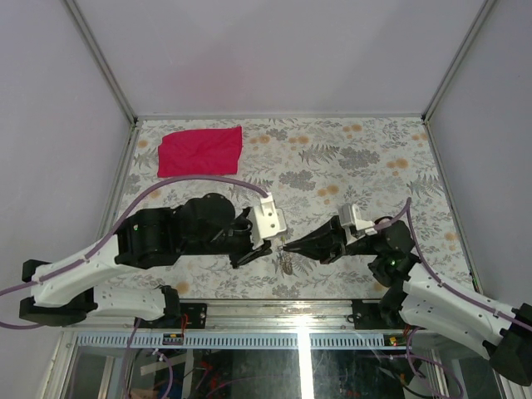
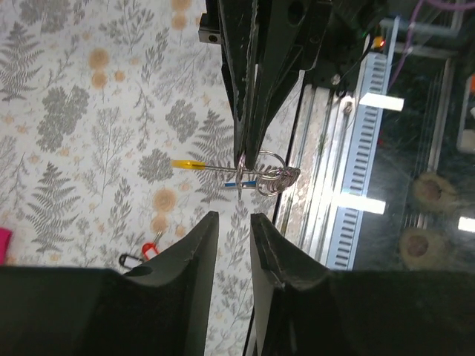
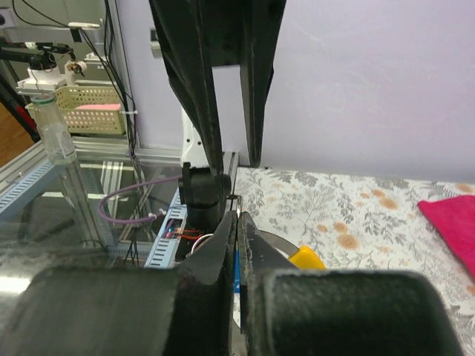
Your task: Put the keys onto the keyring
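Metal keyring [image 2: 273, 176] hangs high over the front part of the desk [image 2: 74, 111], pinched in the right pincer [image 2: 249, 167], which is clenched tight on it. A yellow key [image 2: 187, 164] and a blue key [image 2: 232, 184] stick out sideways from the ring. The left pincer [image 2: 234, 226] is released, with nothing in the gap, just beside the ring. A red key [image 2: 151, 247] lies on the desk well apart, something small and black touching it. The red cloth [image 1: 199, 150] is in the far left corner.
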Tool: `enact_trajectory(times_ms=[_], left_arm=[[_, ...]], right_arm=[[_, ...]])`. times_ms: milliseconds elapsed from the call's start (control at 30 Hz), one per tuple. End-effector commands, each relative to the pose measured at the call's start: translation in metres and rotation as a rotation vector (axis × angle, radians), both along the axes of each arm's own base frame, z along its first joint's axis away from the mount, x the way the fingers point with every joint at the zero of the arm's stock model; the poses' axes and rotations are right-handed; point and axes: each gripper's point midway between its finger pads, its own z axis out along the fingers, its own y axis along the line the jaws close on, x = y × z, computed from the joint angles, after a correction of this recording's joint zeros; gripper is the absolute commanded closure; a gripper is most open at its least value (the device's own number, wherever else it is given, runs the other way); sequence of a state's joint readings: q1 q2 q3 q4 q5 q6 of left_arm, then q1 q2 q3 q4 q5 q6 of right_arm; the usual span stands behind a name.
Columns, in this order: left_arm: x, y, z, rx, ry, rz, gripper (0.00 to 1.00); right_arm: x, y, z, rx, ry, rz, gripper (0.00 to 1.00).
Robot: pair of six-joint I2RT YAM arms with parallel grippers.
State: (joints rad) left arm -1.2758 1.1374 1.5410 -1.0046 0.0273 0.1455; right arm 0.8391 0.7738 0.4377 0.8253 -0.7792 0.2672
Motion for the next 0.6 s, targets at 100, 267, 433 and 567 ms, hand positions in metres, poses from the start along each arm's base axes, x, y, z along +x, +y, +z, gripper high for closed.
enact_trajectory(times_ms=[100, 267, 433, 567], left_arm=[[-0.009, -0.016, 0.057, -0.432, -0.023, -0.008, 0.74], [-0.01, -0.012, 0.074, -0.649, -0.013, 0.021, 0.73], [-0.018, -0.011, 0.08, -0.728, 0.007, -0.014, 0.72], [-0.026, -0.019, 0.074, -0.718, 0.033, -0.063, 0.72]], right_arm=[[-0.017, -0.016, 0.061, 0.149, -0.079, 0.017, 1.0], [-0.021, -0.018, 0.072, 0.191, -0.08, 0.032, 1.0], [-0.022, -0.02, 0.084, 0.235, -0.084, 0.04, 1.0], [-0.022, -0.022, 0.091, 0.264, -0.087, 0.034, 1.0]])
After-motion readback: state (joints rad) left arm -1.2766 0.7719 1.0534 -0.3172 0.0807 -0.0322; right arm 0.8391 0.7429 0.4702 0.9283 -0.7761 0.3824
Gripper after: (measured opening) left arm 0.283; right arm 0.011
